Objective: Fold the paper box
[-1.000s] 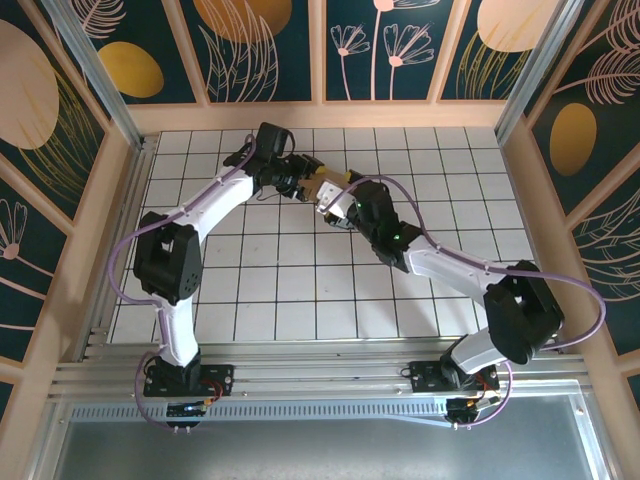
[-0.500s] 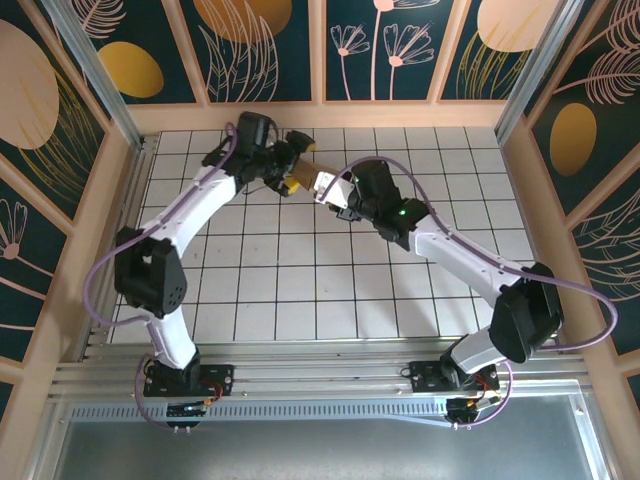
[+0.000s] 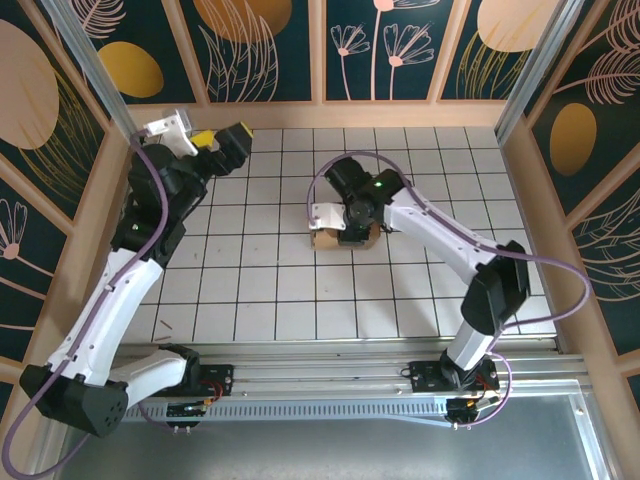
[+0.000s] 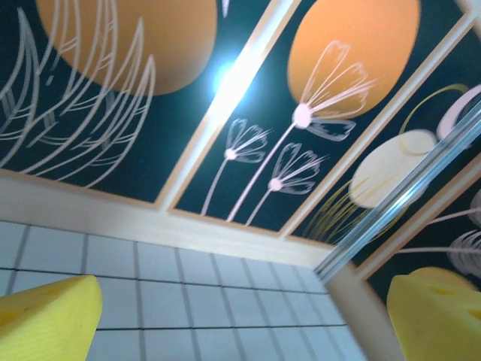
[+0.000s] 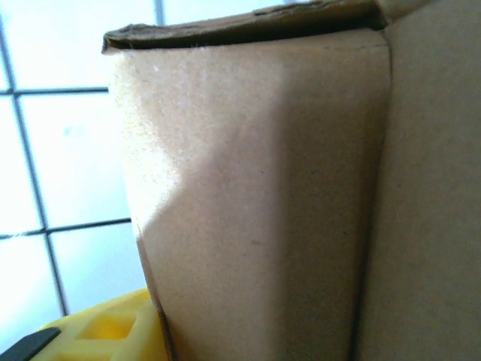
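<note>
Releasing the box is the change to note: the left gripper, which a second ago met the right one over the far middle of the table, has swung back to the far left corner and now stands with its jaws wide apart, its yellow pads at opposite edges of the left wrist view with nothing between them. The right gripper has turned and come down, and the paper box now sits beneath it, on or just above the tiles, a little beyond the table centre. In the right wrist view a brown cardboard wall stands close to the lens with one yellow pad against its lower edge; the opposite pad is hidden, but the jaws are opening, letting go of that wall. Only one arm is still at the box, which suggests the shared folding step is complete and the box is being set down or pressed into shape. A top flap edge shows slightly ragged and raised. The painted back wall and an aluminium post lie close ahead of the left gripper and limit further retreat
</note>
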Controlling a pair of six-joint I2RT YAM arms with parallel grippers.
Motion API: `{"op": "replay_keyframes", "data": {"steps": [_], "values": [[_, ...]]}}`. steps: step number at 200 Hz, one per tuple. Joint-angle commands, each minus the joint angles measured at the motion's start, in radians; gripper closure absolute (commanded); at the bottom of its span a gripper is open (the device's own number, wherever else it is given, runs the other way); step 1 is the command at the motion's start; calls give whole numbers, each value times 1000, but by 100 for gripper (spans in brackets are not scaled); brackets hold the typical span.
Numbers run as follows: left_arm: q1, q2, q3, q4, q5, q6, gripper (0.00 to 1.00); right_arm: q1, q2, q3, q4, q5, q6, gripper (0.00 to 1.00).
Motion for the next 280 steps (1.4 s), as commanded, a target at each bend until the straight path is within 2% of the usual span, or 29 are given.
{"op": "replay_keyframes", "data": {"steps": [1,38,47,66,128,174,211,229,251,258,280], "values": [[-1,-23,-86,58,-18,117,4,1,52,76,-137,-46,-32,52],[0,-66,-170,84,-7,81,6,-7,128,84,-132,-75,-36,49],[0,-74,-182,92,-2,69,5,-13,138,88,-124,-81,-38,45],[0,-80,-191,96,3,57,5,-17,150,79,-85,-56,-31,29],[0,-78,-223,99,3,43,2,-17,68,77,14,-61,-25,6],[0,-61,-224,125,24,21,2,-18,6,88,48,-90,-16,1],[0,-17,-214,105,85,45,2,-34,-76,109,134,-198,49,1],[-2,26,-185,62,177,75,3,-80,-160,83,276,-268,219,1],[-5,76,-120,-28,245,103,7,-190,-314,-68,547,-256,711,7],[-6,82,-113,-46,254,112,8,-254,-369,-133,600,-272,847,9],[-17,102,-94,-107,293,147,10,-423,-547,-359,701,-333,1151,15]]}}
